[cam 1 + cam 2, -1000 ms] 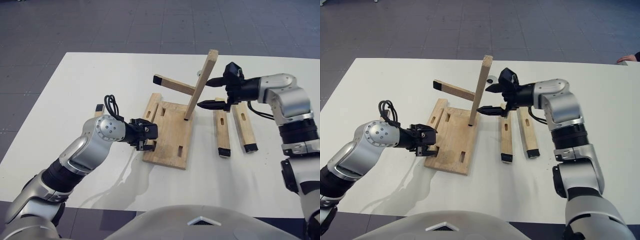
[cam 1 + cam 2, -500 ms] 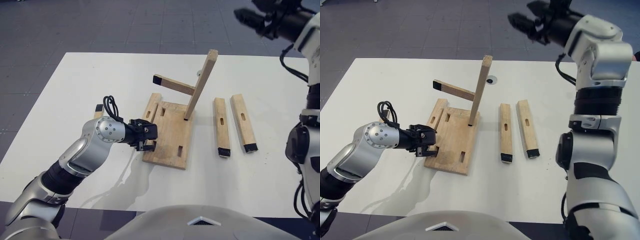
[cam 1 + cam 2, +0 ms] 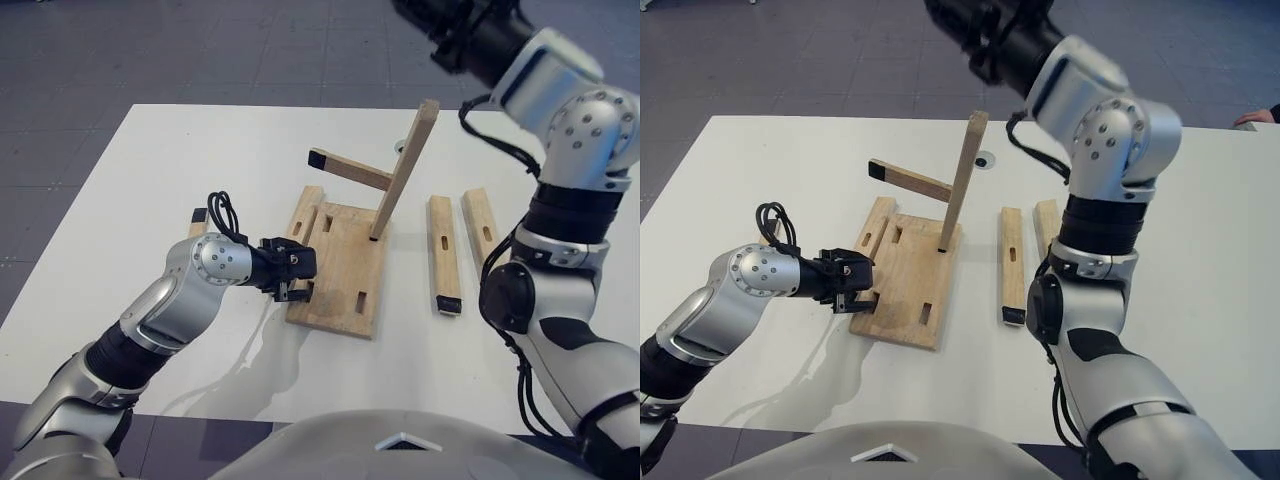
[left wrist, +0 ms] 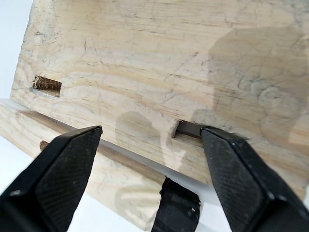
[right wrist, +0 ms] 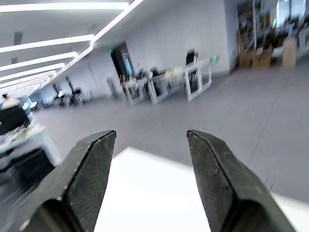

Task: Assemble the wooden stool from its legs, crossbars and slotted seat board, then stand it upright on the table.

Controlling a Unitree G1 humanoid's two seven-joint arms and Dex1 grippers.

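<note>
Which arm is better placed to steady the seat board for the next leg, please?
Probably the left: the left gripper sits open at the edge of the seat board, while the right gripper is raised high above the table, open and empty.

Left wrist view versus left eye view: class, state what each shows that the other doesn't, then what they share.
Left wrist view adds a slot at the seat board's edge, between the open left hand's fingers. Left eye view adds an upright leg bearing a crossbar, and two loose slotted pieces on the table. Shared: seat board, left hand.
</note>
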